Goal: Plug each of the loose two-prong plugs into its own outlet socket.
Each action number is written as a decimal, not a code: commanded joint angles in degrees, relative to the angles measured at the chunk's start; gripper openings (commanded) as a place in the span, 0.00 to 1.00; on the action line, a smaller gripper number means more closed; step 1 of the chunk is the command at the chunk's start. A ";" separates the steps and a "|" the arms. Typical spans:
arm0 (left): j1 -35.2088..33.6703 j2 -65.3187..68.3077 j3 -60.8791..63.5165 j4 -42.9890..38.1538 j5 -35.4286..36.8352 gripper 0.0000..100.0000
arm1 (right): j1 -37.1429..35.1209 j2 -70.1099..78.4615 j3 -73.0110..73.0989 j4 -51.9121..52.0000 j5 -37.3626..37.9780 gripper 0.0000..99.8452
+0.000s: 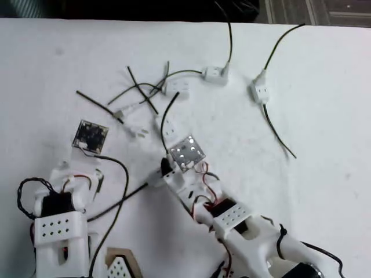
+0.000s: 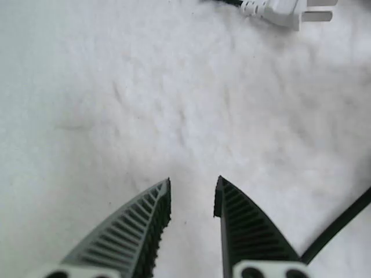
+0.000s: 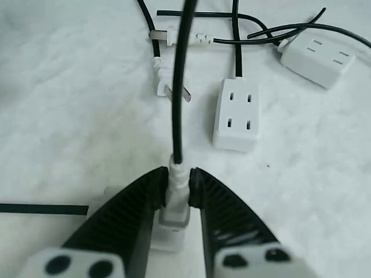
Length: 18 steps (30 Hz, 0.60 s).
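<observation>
Two robot arms are sitting at a white table [image 1: 324,174] strewn with black cords. In the right wrist view, the right gripper [image 3: 177,176] is pinching its dark jaws tight on a white two-prong plug [image 3: 174,202], and the plug's black cord [image 3: 181,87] is rising straight out of the grip. Just beyond it, this close view is revealing the slots on a white outlet block [image 3: 236,113]. A second outlet block [image 3: 317,58] is lying farther off, and two loose plugs [image 3: 171,86] are lying near each other among the cords.

The high view is giving the wider layout. There the held plug's cord is arcing up the table toward the outlets, and a further outlet [image 1: 259,91] is sitting well apart on the right.

In the left wrist view, the left gripper [image 2: 192,188] is holding its ribbed jaws apart and empty over bare table. A loose white plug [image 2: 284,10] is lying ahead, its prongs showing.
</observation>
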 commanded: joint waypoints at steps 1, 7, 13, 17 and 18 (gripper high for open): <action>0.31 -1.10 -0.26 -0.79 0.18 0.14 | 0.31 1.19 -0.44 0.92 0.53 0.02; 0.31 -1.10 -0.26 -0.88 0.18 0.14 | 0.04 1.19 0.79 1.10 0.62 0.02; 0.31 -1.10 -0.26 -0.97 0.18 0.14 | 0.31 -1.71 0.97 6.90 0.62 0.02; 0.31 -1.10 -0.26 -0.97 0.18 0.14 | 0.04 -6.90 -0.35 17.54 0.62 0.02; 0.31 -1.10 -0.26 -0.97 0.18 0.14 | 0.04 -7.87 -1.23 20.53 0.62 0.02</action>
